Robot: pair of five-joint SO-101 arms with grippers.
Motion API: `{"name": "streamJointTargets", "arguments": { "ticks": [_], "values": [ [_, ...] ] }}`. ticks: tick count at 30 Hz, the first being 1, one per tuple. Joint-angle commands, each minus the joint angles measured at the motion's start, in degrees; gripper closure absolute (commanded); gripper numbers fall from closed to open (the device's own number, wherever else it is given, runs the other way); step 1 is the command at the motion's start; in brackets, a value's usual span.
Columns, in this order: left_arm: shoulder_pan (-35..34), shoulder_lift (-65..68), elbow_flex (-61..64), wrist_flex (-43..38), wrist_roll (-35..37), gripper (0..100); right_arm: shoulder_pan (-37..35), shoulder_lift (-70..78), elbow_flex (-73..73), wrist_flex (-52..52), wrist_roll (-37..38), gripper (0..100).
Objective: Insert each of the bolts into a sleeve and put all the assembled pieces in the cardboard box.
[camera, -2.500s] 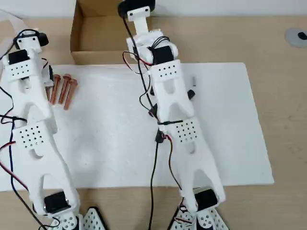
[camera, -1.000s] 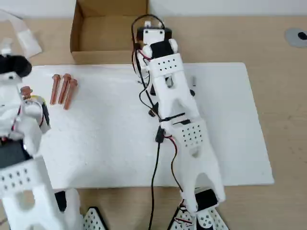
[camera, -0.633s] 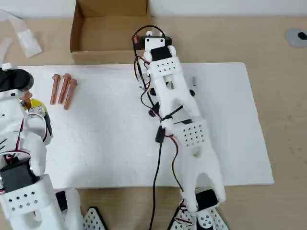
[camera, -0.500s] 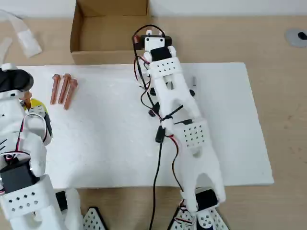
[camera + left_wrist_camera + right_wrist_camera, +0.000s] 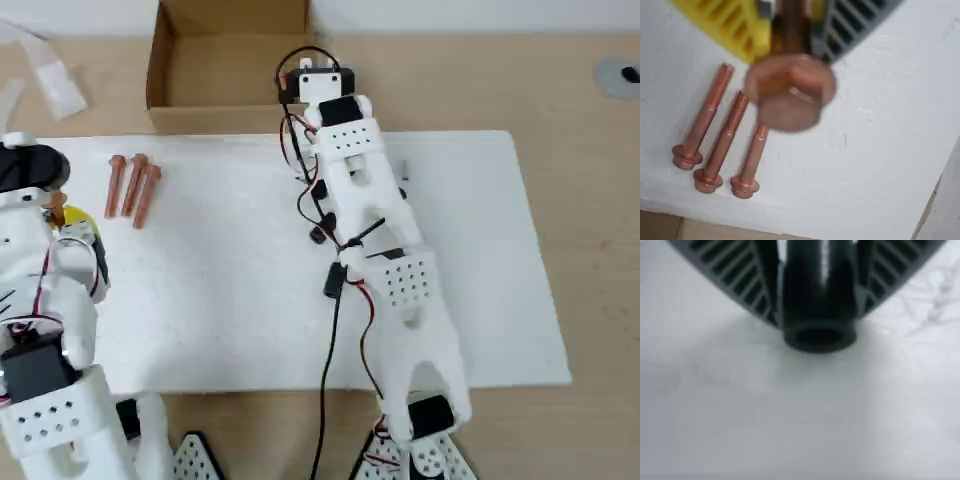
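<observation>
Since the earlier frames my left arm has drawn back from the row of bolts toward its base. One bolt has come away with it, leaving three where four lay. My right arm has pulled back from over the box.

Left jaws: clenched on a copper bolt (image 5: 790, 92), gripped by the shank, flanged head toward the wrist camera.

Right jaws: clamped round a black sleeve (image 5: 820, 300). Its open bore stands clear of the jaw tips and faces the foam pad (image 5: 800, 415) just beyond.

Past the left jaws, three bolts (image 5: 724, 140) lie side by side on the pad, well apart from the held one. Farthest off, beyond the right jaws, the cardboard box (image 5: 210, 120) stands on the bench (image 5: 590, 200) at the pad's far edge.

Assessment: the step in hand is mating bolt to sleeve. Recommended: bring both pieces together over mid-pad and turn the threaded end to face the bore. Line up the two axes before any push, advance slowly, and keep both grips firm until the shank seats.
</observation>
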Motion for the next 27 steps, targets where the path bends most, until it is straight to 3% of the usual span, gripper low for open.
{"name": "streamJointTargets", "arguments": {
  "ticks": [1,12,19,27],
  "values": [
    [0.4,-1.2,-0.8,-1.0,0.3,99,0.2,-3.9,0.1,-0.4,1.8,93.6],
    [0.7,-1.2,-6.2,4.3,0.4,99,0.1,-4.4,-1.1,3.8,3.2,96.6],
    [0.8,-1.3,-12.9,7.2,4.7,99,-0.7,-4.4,-17.6,15.6,3.2,99.0],
    [0.8,-1.5,-22.2,15.3,4.7,99,-1.2,-12.7,-26.9,15.5,2.9,99.0]
  ]
}}
